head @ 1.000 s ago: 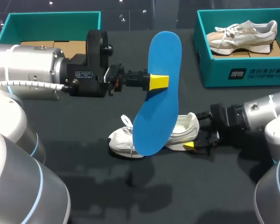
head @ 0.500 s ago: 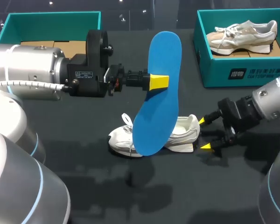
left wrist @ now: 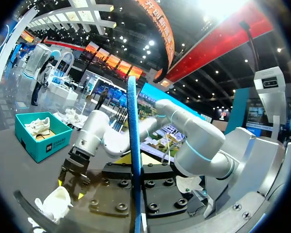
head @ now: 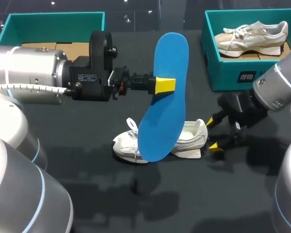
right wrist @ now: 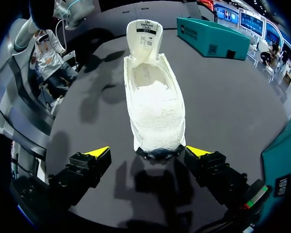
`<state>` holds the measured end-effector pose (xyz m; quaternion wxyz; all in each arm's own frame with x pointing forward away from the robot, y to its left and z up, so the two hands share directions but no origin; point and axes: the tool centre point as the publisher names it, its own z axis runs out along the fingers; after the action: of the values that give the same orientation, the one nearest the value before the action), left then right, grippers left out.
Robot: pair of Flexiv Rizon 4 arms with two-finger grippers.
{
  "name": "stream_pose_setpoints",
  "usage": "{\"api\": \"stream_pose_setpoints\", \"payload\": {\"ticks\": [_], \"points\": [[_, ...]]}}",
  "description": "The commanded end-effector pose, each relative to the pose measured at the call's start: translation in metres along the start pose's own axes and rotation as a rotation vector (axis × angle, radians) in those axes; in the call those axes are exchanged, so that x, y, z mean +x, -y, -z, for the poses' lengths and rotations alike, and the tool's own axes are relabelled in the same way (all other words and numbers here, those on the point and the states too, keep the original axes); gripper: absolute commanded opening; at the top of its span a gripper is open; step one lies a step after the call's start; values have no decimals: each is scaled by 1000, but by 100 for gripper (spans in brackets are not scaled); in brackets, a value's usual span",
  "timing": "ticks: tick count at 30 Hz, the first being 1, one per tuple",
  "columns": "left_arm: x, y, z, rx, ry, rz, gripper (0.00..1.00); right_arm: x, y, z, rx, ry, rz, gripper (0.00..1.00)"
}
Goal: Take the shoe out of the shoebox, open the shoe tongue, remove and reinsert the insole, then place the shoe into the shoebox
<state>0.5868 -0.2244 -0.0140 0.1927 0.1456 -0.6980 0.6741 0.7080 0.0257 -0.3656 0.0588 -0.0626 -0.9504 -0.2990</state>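
Dark tabletop (head: pixel 87 165) fills the head view, with 2 teal boxes at the back. Entering from the left, my left gripper (head: pixel 165 85) is clamped on the blue insole (head: pixel 167 58), pinching its edge and holding it upright, slightly tilted, above the middle of the frame. Below it, the white shoe (head: pixel 191 138) lies on the table at centre, heel toward the right. My right gripper (head: pixel 212 133) sits just behind that heel, spread wide and empty. Its yellow fingertips (right wrist: pixel 98 152) do not touch the shoe. The shoebox (head: pixel 252 77) at upper right holds a second shoe (head: pixel 252 34). The box (head: pixel 53 22) at upper left shows cardboard.
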Motion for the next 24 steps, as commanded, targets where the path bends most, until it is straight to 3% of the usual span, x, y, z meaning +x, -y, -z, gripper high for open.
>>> {"api": "stream_pose_setpoints", "payload": {"ticks": [1, 3, 16, 24], "points": [[0, -1, -1, 3, 0, 0, 0, 15, -13, 21, 362, 62, -32, 100], [0, -1, -1, 3, 0, 0, 0, 18, -20, 27, 471, 85, -70, 100], [0, -1, -1, 3, 0, 0, 0, 18, -20, 27, 471, 85, -70, 100], [0, -1, -1, 3, 0, 0, 0, 21, -50, 23, 505, 148, -60, 100]]}}
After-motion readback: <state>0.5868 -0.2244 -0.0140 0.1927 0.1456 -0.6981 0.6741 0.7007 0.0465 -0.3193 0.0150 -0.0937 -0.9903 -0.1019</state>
